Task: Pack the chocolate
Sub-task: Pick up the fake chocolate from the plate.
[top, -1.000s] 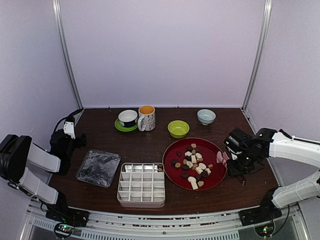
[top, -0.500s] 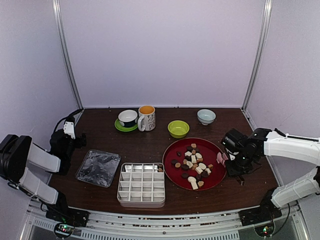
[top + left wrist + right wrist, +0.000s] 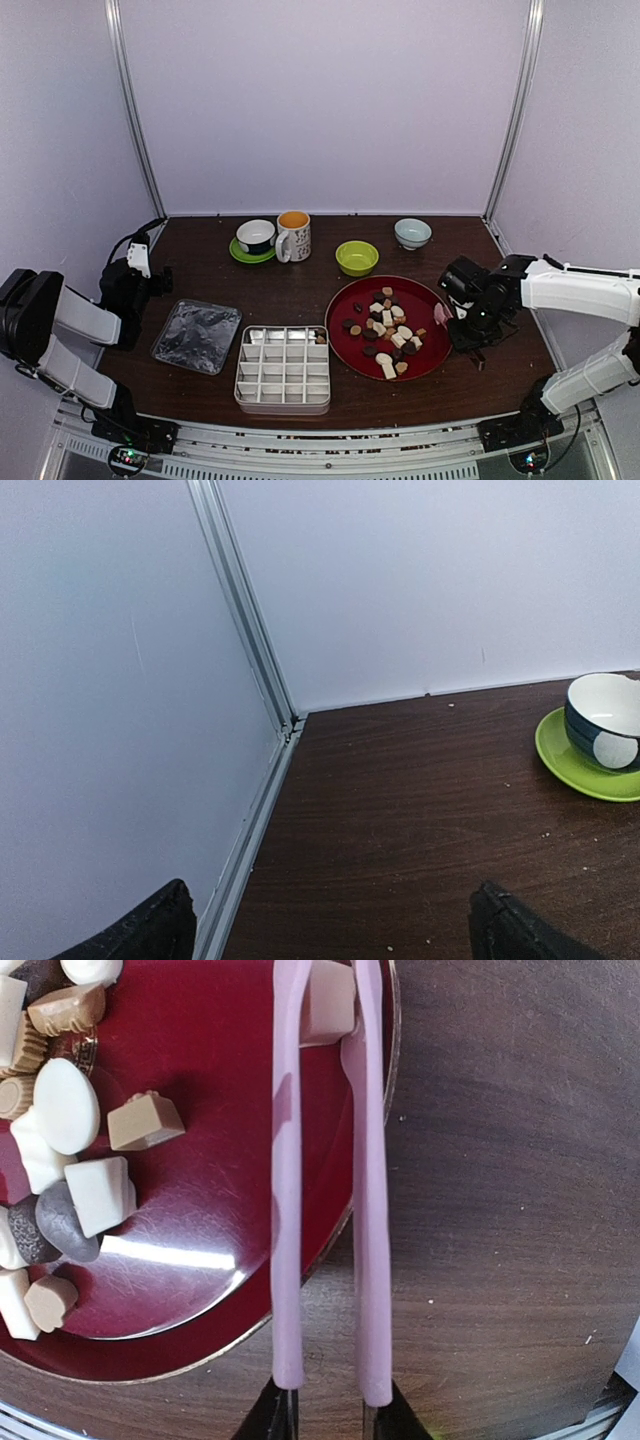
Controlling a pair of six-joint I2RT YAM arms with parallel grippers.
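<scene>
- Top view: chocolate [image 3: 386, 325] is piled on red plate [image 3: 425, 300], right of divided tray [image 3: 283, 368], on desk [image 3: 300, 290]; pink tongs [image 3: 440, 314] are seen at plate's right rim.
- Left wrist: left pincer [image 3: 330, 935] is spread wide, nothing betw. fingers.
- Right wrist: pink tongs are clamped in right pincer [image 3: 335, 1422]; one pale piece [image 3: 325, 1000] is caught betw. tong tips, by plate rim.

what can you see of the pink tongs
The tongs are two long, slim, pale pink arms, smooth and plastic-looking, running nearly parallel with a narrow gap. The right gripper presses on both arms from outside; no hinge shows. They reach across the rim of the red plate, partly above the table. A pale tan chocolate piece sits pinched between the arms near their far end, which the frame cuts off.
</scene>
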